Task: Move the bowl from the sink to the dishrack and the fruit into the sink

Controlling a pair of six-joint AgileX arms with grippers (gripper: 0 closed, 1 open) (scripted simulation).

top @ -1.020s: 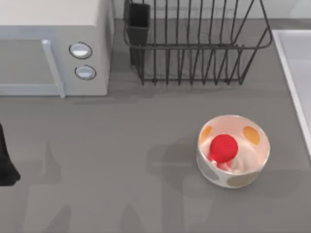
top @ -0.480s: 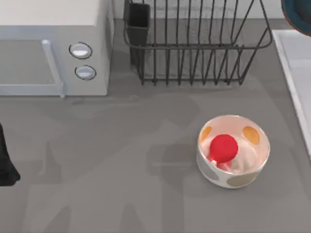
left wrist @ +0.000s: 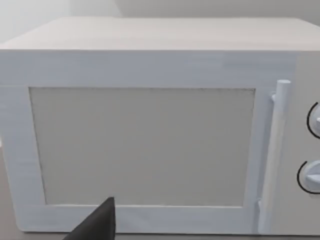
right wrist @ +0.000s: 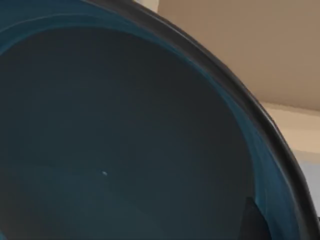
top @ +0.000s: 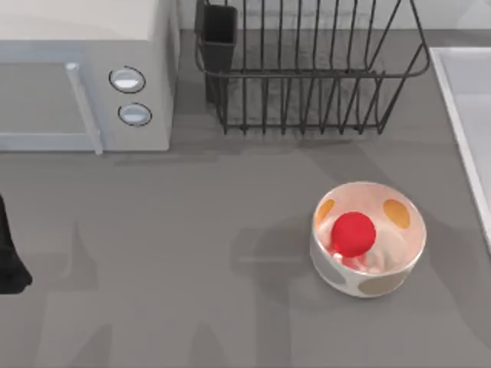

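Your right wrist view sits close against the bowl point(right wrist: 125, 150), probably carried (grip itself unseen, I cannot tell). The fruit point(top: 353, 234) rests in the white bowl point(top: 399, 264); the dishrack point(top: 307, 73) awaits.

Count of things on my table, by kind.
I tally 1 dishrack point(top: 307, 73) with 1 utensil cup point(top: 218, 34), 1 sink point(top: 460, 115), 1 white spotted bowl point(top: 368, 239) holding 1 red fruit point(top: 353, 234), 1 teal bowl point(right wrist: 125, 140), and 1 white box point(top: 84, 77) bearing 2 round knobs point(top: 127, 79).
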